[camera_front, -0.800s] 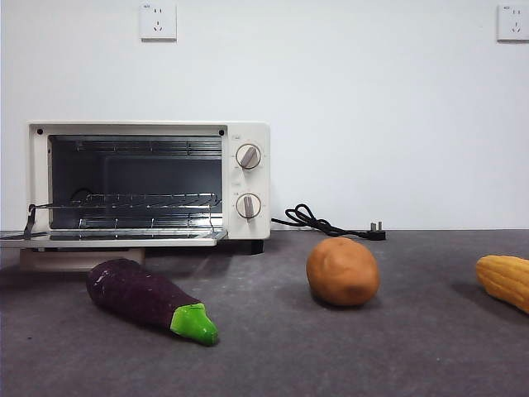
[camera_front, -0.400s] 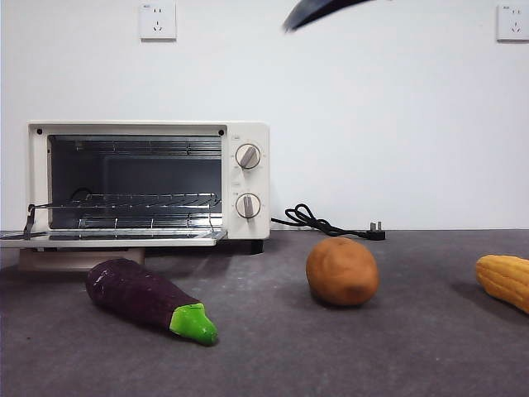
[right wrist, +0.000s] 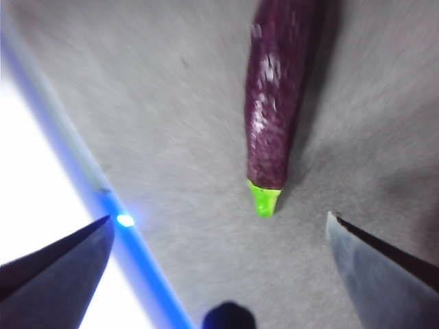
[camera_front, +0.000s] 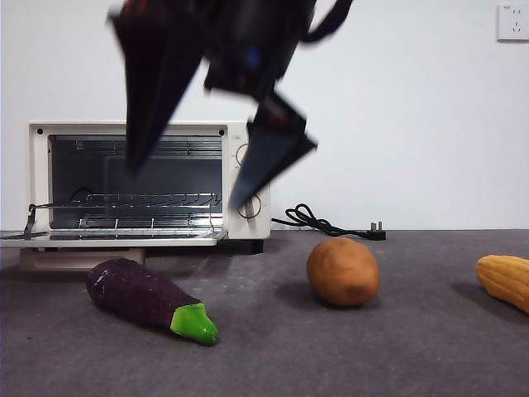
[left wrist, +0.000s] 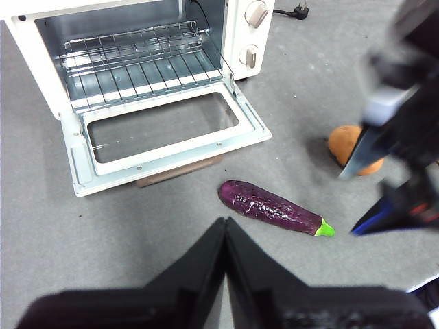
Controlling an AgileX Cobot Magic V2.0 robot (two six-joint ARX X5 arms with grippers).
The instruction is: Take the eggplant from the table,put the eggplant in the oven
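Note:
The dark purple eggplant (camera_front: 145, 296) with its green stem cap lies on the grey table (camera_front: 347, 356), in front of the cream oven (camera_front: 149, 128). The oven door (camera_front: 116, 238) is folded down flat and the wire rack shows inside. My right gripper (camera_front: 186, 188) hangs open above the eggplant, blurred, its jaws spread wide. In the right wrist view the eggplant (right wrist: 274, 103) lies ahead of the open right gripper (right wrist: 219, 218), stem end nearest. My left gripper (left wrist: 225, 221) is shut and empty, high above the eggplant (left wrist: 271, 207) and the oven (left wrist: 243, 27).
A round brown potato (camera_front: 342, 271) sits to the right of the eggplant, and a yellow corn cob (camera_front: 504, 279) lies at the right edge. The oven's black cord (camera_front: 318, 222) trails along the back wall.
The right arm has dropped from the top edge, where only a tip showed half a second ago, to hang large over the eggplant. The eggplant, potato and corn have not moved.

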